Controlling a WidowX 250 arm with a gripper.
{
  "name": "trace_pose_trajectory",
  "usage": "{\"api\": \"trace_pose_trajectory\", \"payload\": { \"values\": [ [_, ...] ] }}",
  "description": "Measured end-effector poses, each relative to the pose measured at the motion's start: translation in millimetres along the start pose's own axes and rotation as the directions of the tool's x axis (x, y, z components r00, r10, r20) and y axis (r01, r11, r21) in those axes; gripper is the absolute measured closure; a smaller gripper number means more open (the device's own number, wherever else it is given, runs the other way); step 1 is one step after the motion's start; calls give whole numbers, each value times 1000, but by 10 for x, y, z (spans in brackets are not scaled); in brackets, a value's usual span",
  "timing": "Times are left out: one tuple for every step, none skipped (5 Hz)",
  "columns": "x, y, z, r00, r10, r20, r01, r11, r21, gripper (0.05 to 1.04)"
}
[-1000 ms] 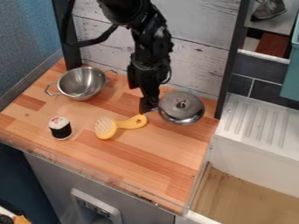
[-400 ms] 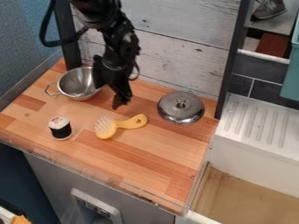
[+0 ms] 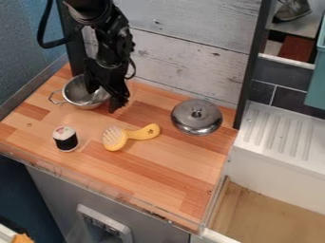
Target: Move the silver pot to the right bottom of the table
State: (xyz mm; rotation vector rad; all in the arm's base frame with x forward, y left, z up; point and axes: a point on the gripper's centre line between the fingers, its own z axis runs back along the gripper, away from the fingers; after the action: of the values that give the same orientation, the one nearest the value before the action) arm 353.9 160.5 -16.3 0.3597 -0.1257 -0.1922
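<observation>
The silver pot [image 3: 76, 90] is located at the upper left of the table [image 3: 171, 163], its right side partly hidden by the gripper [image 3: 119, 103]. Whether the gripper is open or closed cannot be told. Grasping is judged to be the step in hand: the rim should be approached squarely, secured firmly, and kept level, with the yellow brush [image 3: 115, 138] cleared during transfer.

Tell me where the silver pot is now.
In the camera view, the silver pot is at the upper left of the table, partly behind the gripper.
</observation>
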Motion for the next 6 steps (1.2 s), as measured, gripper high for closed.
{"api": "trace_pose_trajectory", "payload": {
  "values": [
    [-35, 48, -171, 998, -4, -56, 5, 1000, 17, 134],
    [-47, 58, -233, 997, -16, -72, 18, 999, 35, 426],
    [-32, 66, -230, 997, -30, -71, 34, 998, 54, 739],
    [-34, 10, -237, 996, -61, -70, 65, 996, 59, 936],
    [-91, -106, -192, 990, -116, -81, 123, 989, 83, 1007],
    [-62, -215, -90, 982, -176, -67, 183, 976, 119, 1010]
  ]
}}
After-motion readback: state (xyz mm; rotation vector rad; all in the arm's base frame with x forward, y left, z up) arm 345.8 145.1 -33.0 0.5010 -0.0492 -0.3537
